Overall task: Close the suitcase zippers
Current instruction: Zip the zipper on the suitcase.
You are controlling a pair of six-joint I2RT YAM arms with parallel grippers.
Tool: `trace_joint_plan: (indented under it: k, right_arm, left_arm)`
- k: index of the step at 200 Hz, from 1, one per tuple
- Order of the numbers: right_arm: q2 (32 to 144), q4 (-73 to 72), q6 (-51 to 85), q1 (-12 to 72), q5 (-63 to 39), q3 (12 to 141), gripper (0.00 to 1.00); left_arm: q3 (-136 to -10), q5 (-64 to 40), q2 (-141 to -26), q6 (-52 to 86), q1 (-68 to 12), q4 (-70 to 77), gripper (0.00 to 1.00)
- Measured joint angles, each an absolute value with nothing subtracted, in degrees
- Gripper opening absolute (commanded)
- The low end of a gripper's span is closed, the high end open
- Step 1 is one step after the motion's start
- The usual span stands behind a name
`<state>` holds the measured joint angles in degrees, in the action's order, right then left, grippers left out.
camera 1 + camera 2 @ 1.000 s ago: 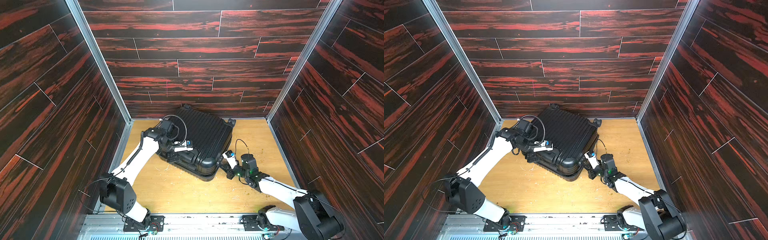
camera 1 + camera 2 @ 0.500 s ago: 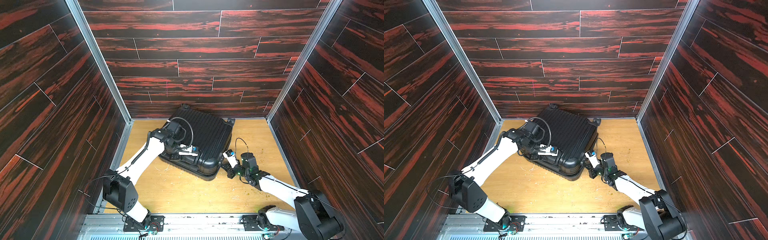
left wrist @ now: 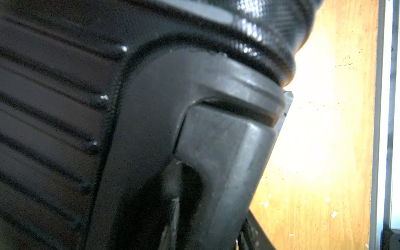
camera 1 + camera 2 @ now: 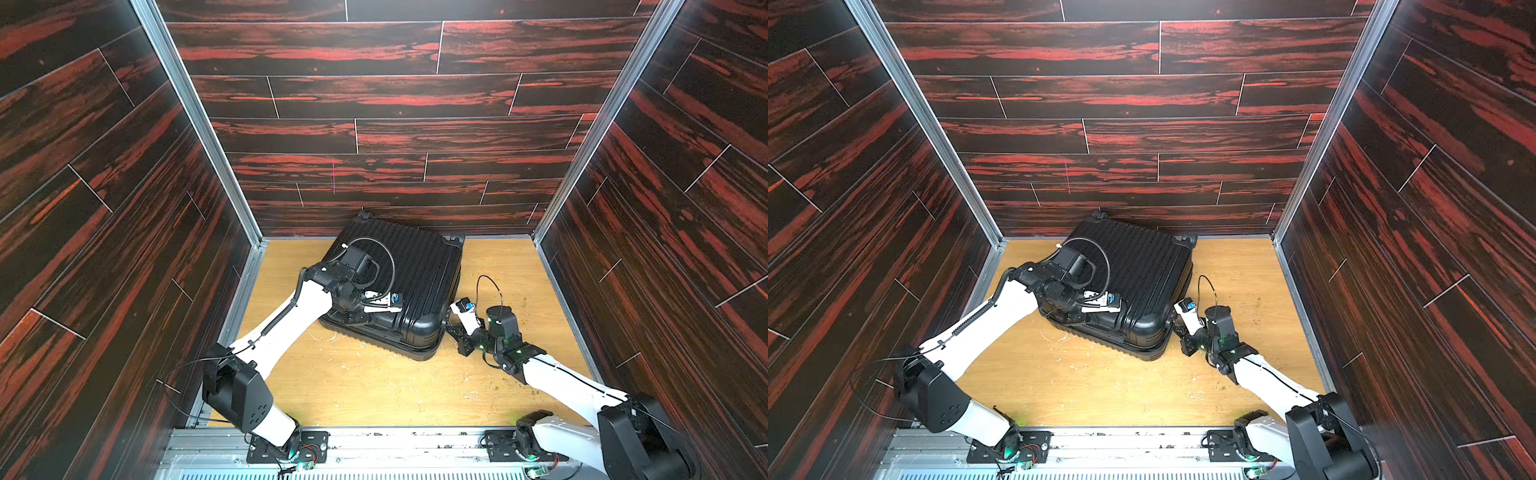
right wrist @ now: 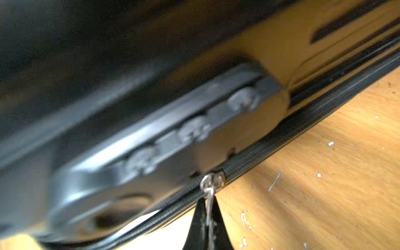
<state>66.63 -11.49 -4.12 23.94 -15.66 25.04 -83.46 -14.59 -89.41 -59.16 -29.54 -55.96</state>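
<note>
The suitcase point(image 4: 409, 266) is laid flat at the back of the worktop point(image 4: 374, 386). Its zipper pull point(image 5: 209, 186) is pinched in the closed right tool point(image 5: 208, 225). The left tool point(image 4: 360, 320) is largely hidden against the near side, so its opening cannot be told.

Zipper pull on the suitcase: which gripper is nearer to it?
Right. The right gripper is shut on the zipper pull; the left gripper is apart from it, by the handle of the suitcase.
</note>
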Motion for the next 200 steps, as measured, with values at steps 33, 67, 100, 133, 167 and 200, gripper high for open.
trace_joint_plan:
  k: [33,67,100,133,167,200]
  right_arm:
    - [65.3,-11.6,-3.9,25.4,-15.9,23.9,0.0]
    - [64.3,-11.6,-3.7,27.1,-16.9,22.9,0.0]
    - [63.6,-12.4,-3.7,28.9,-17.7,22.9,0.0]
    - [63.6,-12.5,-3.7,31.0,-18.0,23.0,0.0]
    - [63.7,-12.9,-3.7,33.5,-17.5,23.5,0.0]
    - [66.2,-14.3,-3.2,35.8,-15.5,24.7,0.0]
  left_arm:
    - [-83.5,-13.9,-89.4,-56.4,-29.8,-54.0,0.33]
    - [-83.5,-12.8,-89.4,-52.9,-29.7,-51.9,0.34]
    - [-84.2,-12.3,-89.4,-50.0,-29.7,-51.0,0.33]
    - [-84.2,-12.6,-89.4,-48.8,-29.7,-50.5,0.32]
    - [-84.2,-14.2,-89.4,-46.8,-29.7,-49.2,0.3]
    - [-84.2,-15.4,-89.4,-44.6,-29.8,-47.9,0.29]
